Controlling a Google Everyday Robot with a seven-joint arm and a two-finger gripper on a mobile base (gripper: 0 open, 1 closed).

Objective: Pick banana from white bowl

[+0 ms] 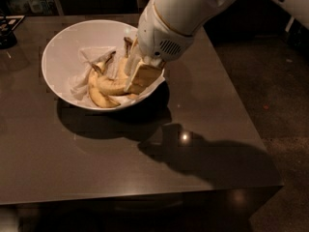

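Observation:
The white bowl (pixel 63 47) stands on the far left part of the dark table, lined with crumpled white paper (pixel 94 54). Several bananas lie in it. The banana (pixel 123 65), slim with a dark brown tip toward the far rim, lies along the right side, partly hidden by the gripper. Two stubbier bananas (pixel 99 94) with blackened stems lie in front of it. My gripper (pixel 138 77) reaches down into the right half of the bowl, its tip among the bananas and right next to the slim one. I cannot tell whether it holds anything.
The dark brown table (pixel 145 168) has its front edge near the bottom and its right edge at about mid-right, with dark floor (pixel 280 95) beyond. The arm's shadow (pixel 212 156) falls on the table's right front. Dark objects (pixel 7 30) sit at the far left.

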